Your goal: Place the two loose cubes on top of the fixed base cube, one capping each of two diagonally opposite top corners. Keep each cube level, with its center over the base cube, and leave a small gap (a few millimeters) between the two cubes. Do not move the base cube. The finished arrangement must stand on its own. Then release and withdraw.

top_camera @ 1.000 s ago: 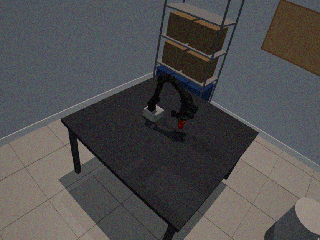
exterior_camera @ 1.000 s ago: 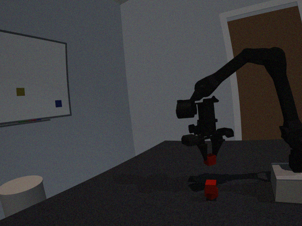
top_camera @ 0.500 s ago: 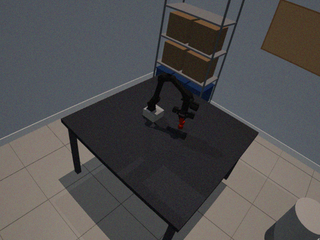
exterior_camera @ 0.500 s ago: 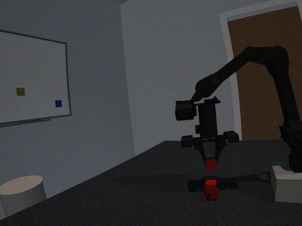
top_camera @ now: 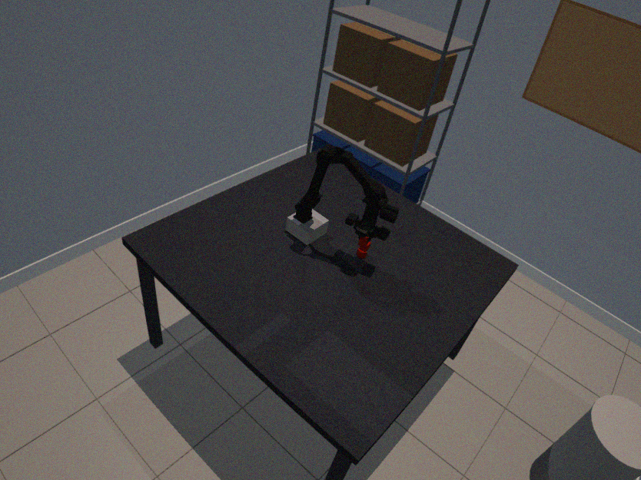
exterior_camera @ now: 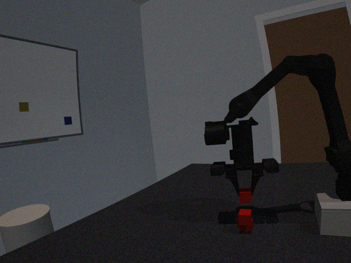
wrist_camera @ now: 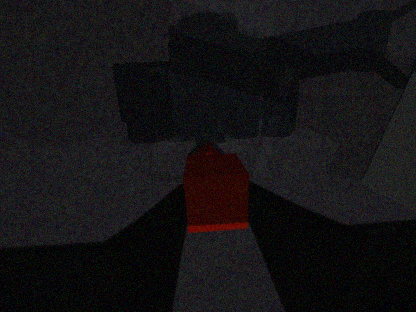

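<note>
My gripper [top_camera: 364, 238] [exterior_camera: 245, 192] [wrist_camera: 214, 189] points straight down and is shut on a red cube [exterior_camera: 245, 197] [wrist_camera: 217, 198], which looks about level. The held cube is in the air, with a visible gap in the exterior view above a red stack [exterior_camera: 245, 220] [top_camera: 362, 253]. That stack seems to be one loose cube on the base cube, turned relative to each other; the same red colour blurs the border between them. In the wrist view the held cube hides nearly all of the stack. Which base corner the resting cube covers is too small to tell.
The arm's pale mounting block [top_camera: 306, 227] [exterior_camera: 335, 220] stands on the dark table [top_camera: 240, 266] [exterior_camera: 175, 239], to the right of the stack in the exterior view. The shelf rack [top_camera: 390, 92] stands behind the table. Shadows of the arm lie around the stack.
</note>
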Motion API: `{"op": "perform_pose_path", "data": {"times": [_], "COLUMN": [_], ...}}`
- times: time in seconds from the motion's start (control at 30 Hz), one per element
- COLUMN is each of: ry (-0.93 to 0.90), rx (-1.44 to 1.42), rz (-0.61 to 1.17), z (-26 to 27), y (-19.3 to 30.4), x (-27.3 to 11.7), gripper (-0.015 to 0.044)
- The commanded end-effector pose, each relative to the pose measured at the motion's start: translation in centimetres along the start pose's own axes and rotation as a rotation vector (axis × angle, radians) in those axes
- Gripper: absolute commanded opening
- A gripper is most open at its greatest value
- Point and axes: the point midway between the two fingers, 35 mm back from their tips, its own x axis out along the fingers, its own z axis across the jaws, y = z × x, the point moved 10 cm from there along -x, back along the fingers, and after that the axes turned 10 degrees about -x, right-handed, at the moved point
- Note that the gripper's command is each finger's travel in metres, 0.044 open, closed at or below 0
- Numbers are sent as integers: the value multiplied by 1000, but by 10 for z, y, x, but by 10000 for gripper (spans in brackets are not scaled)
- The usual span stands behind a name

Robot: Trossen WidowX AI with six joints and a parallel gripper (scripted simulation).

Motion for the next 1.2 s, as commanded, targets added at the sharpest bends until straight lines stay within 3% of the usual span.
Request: {"op": "perform_pose_path", "data": {"times": [0.0, 1.17], "ry": [5, 5], "rx": [8, 3], "rz": [-4, -4], "z": [-1, 0], "y": [0, 0], "x": [12, 47], "gripper": [105, 105]}}
